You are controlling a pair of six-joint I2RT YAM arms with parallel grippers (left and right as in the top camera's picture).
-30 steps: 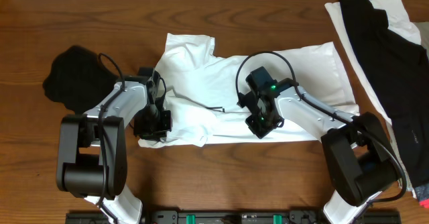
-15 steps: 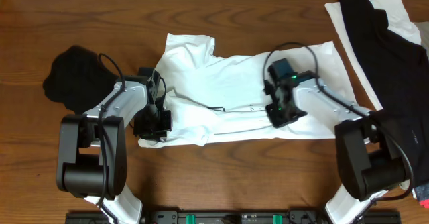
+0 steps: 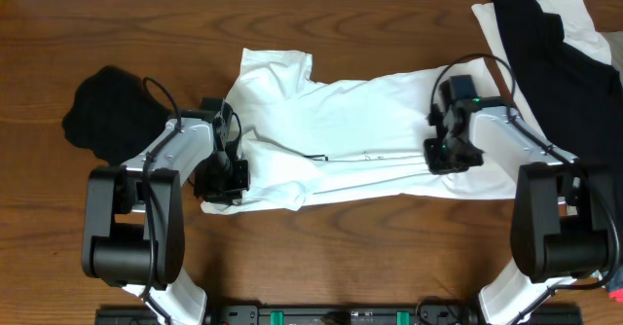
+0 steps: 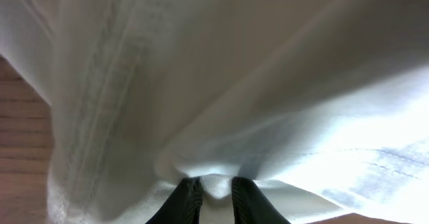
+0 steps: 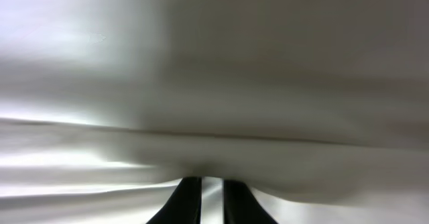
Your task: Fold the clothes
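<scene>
The white T-shirt (image 3: 331, 130) lies spread across the middle of the table, folded over lengthwise, with a thin line of black text near its centre. My left gripper (image 3: 220, 181) is shut on the shirt's front left corner; its wrist view shows a pinch of white cloth (image 4: 216, 184) between the fingers. My right gripper (image 3: 446, 156) is shut on the shirt's cloth near its right end, and its wrist view shows a white fold (image 5: 212, 187) between the fingers. The green print is hidden.
A black garment (image 3: 105, 111) lies bunched at the left. A pile of black and white clothes (image 3: 565, 62) lies at the right edge, close to my right arm. Bare wood table (image 3: 350, 247) runs along the front.
My right gripper has moved to the right across the shirt, sliding along the cloth and stretching the fold out. My left gripper has stayed in place.
</scene>
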